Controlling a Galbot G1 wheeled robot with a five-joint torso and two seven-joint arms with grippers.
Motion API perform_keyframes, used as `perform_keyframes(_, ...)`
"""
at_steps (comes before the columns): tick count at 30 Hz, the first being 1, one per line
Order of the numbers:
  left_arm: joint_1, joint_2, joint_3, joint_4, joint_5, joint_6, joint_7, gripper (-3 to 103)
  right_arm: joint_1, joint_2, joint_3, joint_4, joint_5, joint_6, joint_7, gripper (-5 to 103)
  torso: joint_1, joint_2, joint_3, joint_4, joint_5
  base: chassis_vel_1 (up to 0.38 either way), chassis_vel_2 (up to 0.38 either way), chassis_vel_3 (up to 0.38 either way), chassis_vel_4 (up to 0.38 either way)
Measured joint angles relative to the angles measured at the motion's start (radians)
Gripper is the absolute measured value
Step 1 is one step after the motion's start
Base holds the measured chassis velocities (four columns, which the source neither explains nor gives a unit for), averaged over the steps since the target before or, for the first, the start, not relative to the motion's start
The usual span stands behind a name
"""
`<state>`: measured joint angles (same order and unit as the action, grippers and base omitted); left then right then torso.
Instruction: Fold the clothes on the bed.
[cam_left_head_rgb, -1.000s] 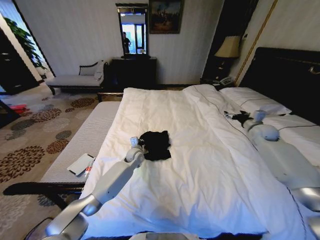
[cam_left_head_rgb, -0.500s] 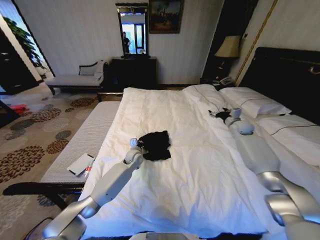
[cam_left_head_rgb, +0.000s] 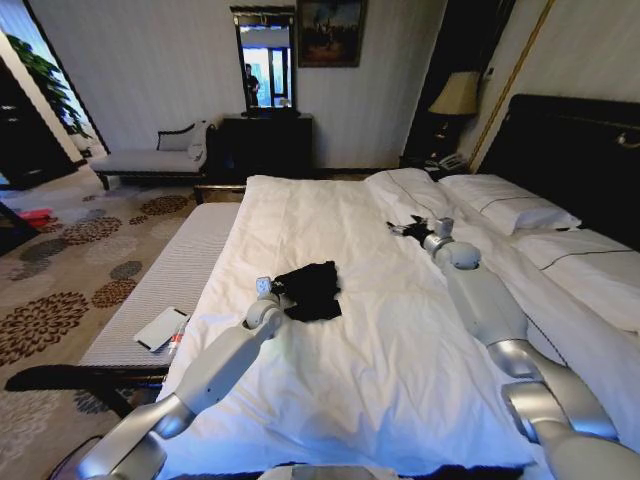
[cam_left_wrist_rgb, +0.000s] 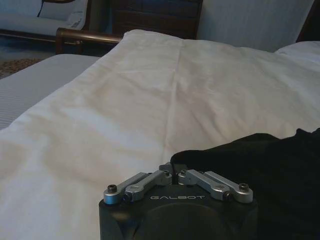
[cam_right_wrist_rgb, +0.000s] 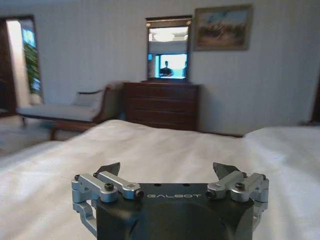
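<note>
The clothes (cam_left_head_rgb: 312, 290) are a small black crumpled heap on the white duvet of the bed (cam_left_head_rgb: 400, 360), left of its middle. My left gripper (cam_left_head_rgb: 276, 290) rests at the heap's left edge. In the left wrist view its fingers (cam_left_wrist_rgb: 176, 170) are drawn together at the rim of the black fabric (cam_left_wrist_rgb: 270, 175), shut on it. My right gripper (cam_left_head_rgb: 408, 228) hovers over the duvet well to the right of and beyond the clothes, near the pillows. In the right wrist view its jaws stand wide apart with nothing between them (cam_right_wrist_rgb: 167, 170).
A grey bench (cam_left_head_rgb: 170, 270) runs along the bed's left side with a flat white object (cam_left_head_rgb: 160, 328) on it. Pillows (cam_left_head_rgb: 505, 205) and a dark headboard (cam_left_head_rgb: 580, 150) lie to the right. A dresser (cam_left_head_rgb: 265, 145) and chaise (cam_left_head_rgb: 160, 155) stand at the far wall.
My right arm has swung left across the bed, from beside the pillows toward the middle. The left gripper has stayed at the clothes' edge.
</note>
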<state>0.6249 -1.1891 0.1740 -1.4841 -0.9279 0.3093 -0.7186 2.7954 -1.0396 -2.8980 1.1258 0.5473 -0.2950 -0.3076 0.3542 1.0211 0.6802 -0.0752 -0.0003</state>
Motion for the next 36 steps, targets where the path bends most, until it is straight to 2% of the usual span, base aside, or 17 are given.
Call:
perform_keyframes(5,0.007,0.012,-0.003,-0.009,-0.002,0.0,-0.002,0,-0.03,-0.031,-0.001,0.053,-0.017,-0.029,-0.036,100,0.0,0.0,0.0,0.0,0.0001,0.0,0.0,0.0,0.0)
perform_keyframes(13,0.002,0.011,-0.004,-0.009,-0.006,0.0,-0.004,0,-0.046,-0.031,-0.002,0.057,-0.165,0.03,-0.168,100,0.0,0.0,0.0,-0.0003,0.0002,0.0,0.0,0.0,0.0)
perform_keyframes(18,0.002,0.005,-0.001,-0.008,-0.006,0.001,-0.006,0,-0.026,-0.038,-0.002,0.023,-0.214,0.052,-0.234,100,0.0,0.0,0.0,-0.0005,0.0003,0.0,0.0,0.0,0.0)
perform_keyframes(27,0.005,0.007,-0.005,-0.008,-0.006,0.001,-0.012,0,0.019,-0.066,-0.003,-0.043,-0.278,0.073,-0.26,100,0.0,0.0,0.0,0.0003,0.0004,0.0,0.0,0.0,0.0)
perform_keyframes(30,0.012,0.019,-0.022,-0.014,-0.006,0.001,-0.012,0,-0.002,0.002,-0.003,-0.017,-0.288,0.083,-0.26,100,0.0,0.0,0.0,0.0003,0.0006,0.0,0.0,0.0,0.0)
perform_keyframes(31,0.015,0.023,-0.026,-0.018,-0.006,0.001,-0.011,0,-0.019,0.044,-0.002,0.002,-0.276,0.087,-0.26,100,0.0,0.0,0.0,0.0002,0.0005,0.0,0.0,0.0,0.0)
perform_keyframes(32,0.015,0.023,-0.026,-0.018,-0.006,0.001,-0.011,0,-0.019,0.044,-0.002,0.002,-0.276,0.087,-0.26,100,0.0,0.0,0.0,0.0002,0.0005,0.0,0.0,0.0,0.0)
perform_keyframes(34,0.019,0.029,-0.029,-0.024,-0.006,0.001,-0.011,0,-0.048,0.102,-0.002,0.031,-0.247,0.09,-0.258,100,0.0,0.0,0.0,-0.0003,0.0004,0.0,0.0,0.0,0.0)
perform_keyframes(36,0.028,0.034,-0.03,-0.034,-0.006,0.0,-0.009,0,-0.172,0.267,0.0,0.129,-0.14,0.11,-0.24,100,0.0,0.0,0.0,-0.0004,0.0007,0.0,0.0,0.0,0.0)
